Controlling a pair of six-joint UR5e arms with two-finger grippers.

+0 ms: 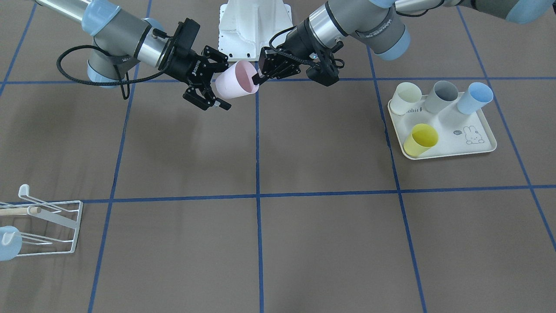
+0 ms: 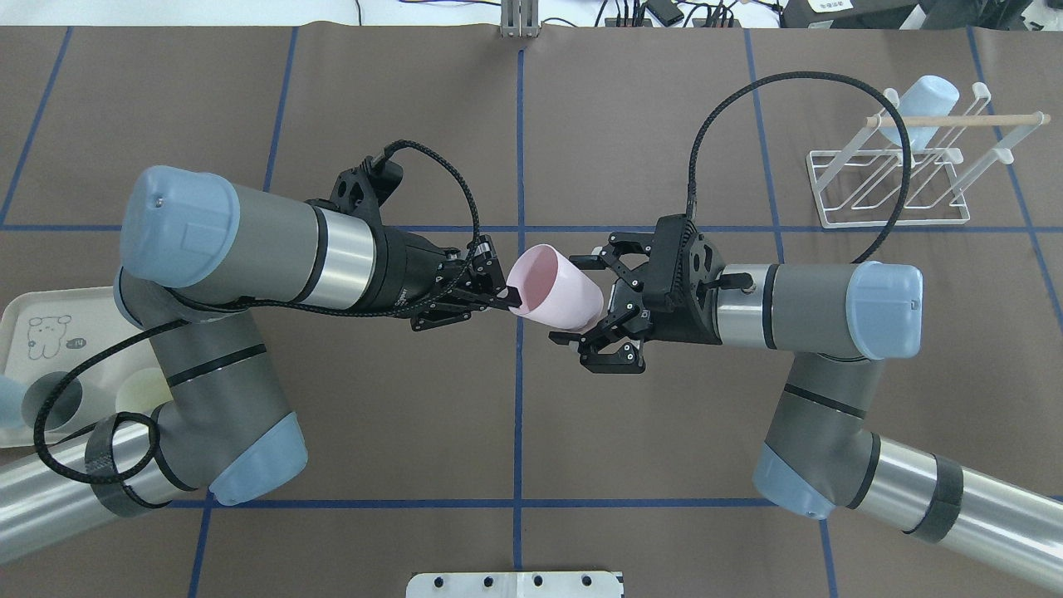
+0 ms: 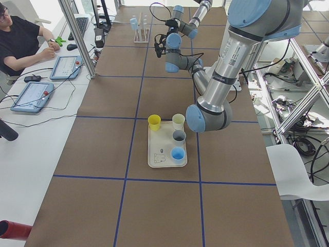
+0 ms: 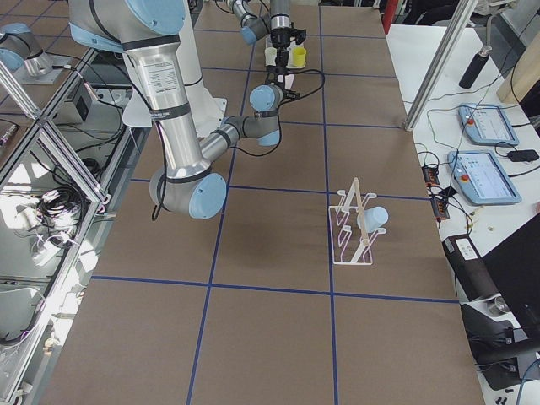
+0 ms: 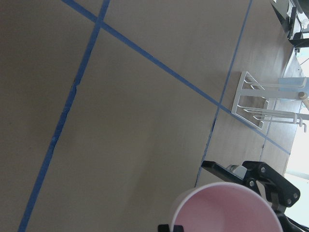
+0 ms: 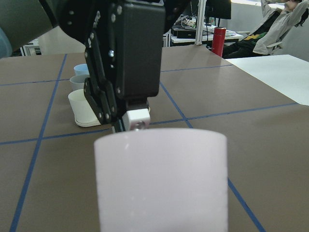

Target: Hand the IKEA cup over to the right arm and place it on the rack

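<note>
Overhead, the pale pink plastic IKEA cup (image 2: 555,292) hangs in the air well apart from the small white wire-frame rack (image 2: 889,195). It lies on its side with its mouth turned away from the rack. Your left tool (image 2: 508,292) pinches the rim, with one finger inside the mouth. Your right tool (image 2: 575,296) has its fingers spread either side of the base and is not yet pressing (a light blue cup (image 2: 918,101) already hangs on the rack).

The front-facing view shows the same straddle, and one right finger seems to stand a little clear of the wall.

The left wrist view shows only the pink rim low in the frame, with the rack far beyond it.

In the right wrist view the cup's wall sits squarely in the middle, so alignment looks good.

Seat the right tool deep over the base before you close it, since the smooth tapered wall will likely squirt out of a shallow grip. Close firmly first, then spread the left tool and draw it straight out along the cup's axis, away from the rack, so the inner finger doesn't drag the rim.
</note>
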